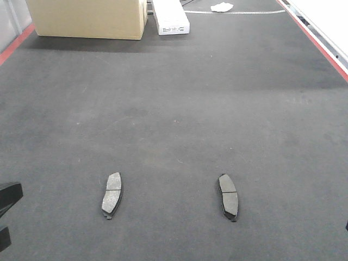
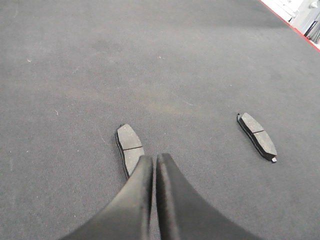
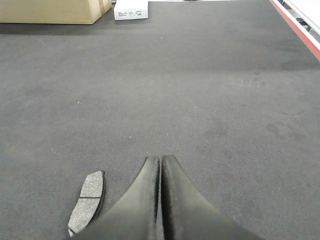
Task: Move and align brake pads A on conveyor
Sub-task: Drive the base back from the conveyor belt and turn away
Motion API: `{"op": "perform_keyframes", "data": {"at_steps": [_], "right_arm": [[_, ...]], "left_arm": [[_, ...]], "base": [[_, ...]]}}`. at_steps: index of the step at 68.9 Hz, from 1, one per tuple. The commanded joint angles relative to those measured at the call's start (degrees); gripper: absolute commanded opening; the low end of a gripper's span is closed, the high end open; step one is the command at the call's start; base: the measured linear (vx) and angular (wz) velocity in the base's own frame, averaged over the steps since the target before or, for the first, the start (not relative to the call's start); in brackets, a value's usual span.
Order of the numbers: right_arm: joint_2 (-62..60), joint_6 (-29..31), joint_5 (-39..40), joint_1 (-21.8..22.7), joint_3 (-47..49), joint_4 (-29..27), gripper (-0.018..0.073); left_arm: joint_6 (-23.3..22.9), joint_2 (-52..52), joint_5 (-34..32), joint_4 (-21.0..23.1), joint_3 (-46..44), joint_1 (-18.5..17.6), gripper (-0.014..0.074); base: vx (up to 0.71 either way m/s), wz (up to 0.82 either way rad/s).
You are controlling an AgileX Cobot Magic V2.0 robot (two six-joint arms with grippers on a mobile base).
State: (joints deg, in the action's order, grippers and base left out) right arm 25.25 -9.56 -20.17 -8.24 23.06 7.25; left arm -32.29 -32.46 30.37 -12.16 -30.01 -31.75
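1. Grey felt of the conveyor (image 1: 174,109) holds two brake pads A (image 1: 228,197), flat and well apart.
2. My left gripper (image 2: 154,159) is squeezed shut on nothing; the left pad (image 2: 129,146) lies just left of its tips, its near end behind my finger.
3. My right gripper (image 3: 160,159) is closed and empty too; the right pad (image 3: 87,200) lies low on its left.
4. The far cardboard box (image 1: 87,19) is cut off.

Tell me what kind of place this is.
Probably a factory or workshop line: a wide dark grey felt-like conveyor belt with red edge strips, two flat dark-grey crescent-shaped brake pads lying on it, and a tan cardboard box at its far end.
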Motion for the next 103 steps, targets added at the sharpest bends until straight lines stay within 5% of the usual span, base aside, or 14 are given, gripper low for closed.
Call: {"op": "perform_keyframes", "data": {"at_steps": [1,103], "right_arm": [[0.3,0.7,4.7,0.3,1.5,0.8,-0.0008],[0.3,0.7,4.6,0.3,1.5,0.8,-0.0008]], "left_arm": [[-0.4,0.0,-3.8,-0.4,-1.5,-0.4,-0.0006],[-0.4,0.0,-3.8,-0.4,-1.5,-0.4,-0.0006]], "base": [[-0.03,0.01],[-0.2,0.01]]}}
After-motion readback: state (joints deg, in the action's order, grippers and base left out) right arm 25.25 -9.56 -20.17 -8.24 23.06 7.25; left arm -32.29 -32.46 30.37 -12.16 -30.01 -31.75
